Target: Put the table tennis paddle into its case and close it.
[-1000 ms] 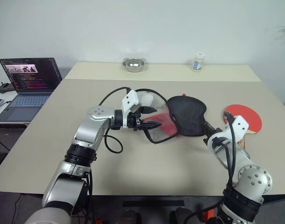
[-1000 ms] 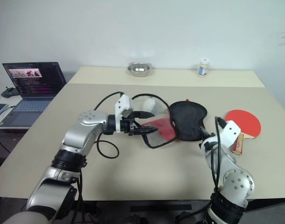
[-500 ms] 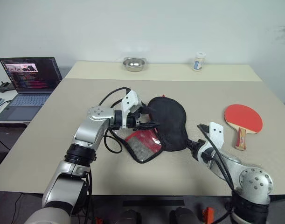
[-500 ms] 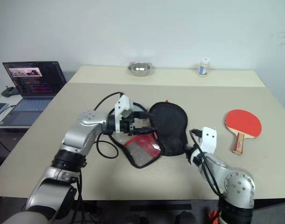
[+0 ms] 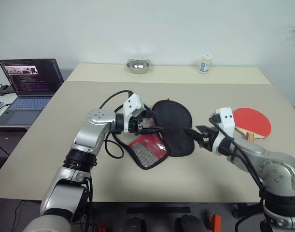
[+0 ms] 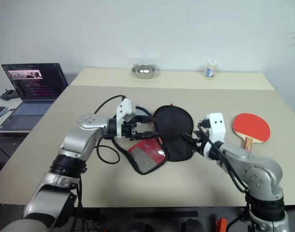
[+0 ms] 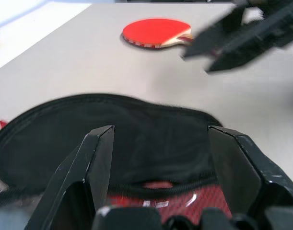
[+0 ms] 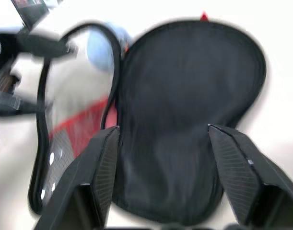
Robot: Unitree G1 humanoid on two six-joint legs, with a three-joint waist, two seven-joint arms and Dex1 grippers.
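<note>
The case (image 5: 161, 133) is lying unzipped mid-desk (image 5: 50, 140), the table tennis paddle (image 5: 252, 123) resting well right of it. Both jaws are standing released, holding nothing. Reaching carelessly, the right gripper (image 5: 198, 135) risks dragging the case shut

I'm in a lab or office: plain white wall (image 5: 186, 24), beige table (image 5: 195, 179), laptop (image 5: 26, 84) running far left.
</note>
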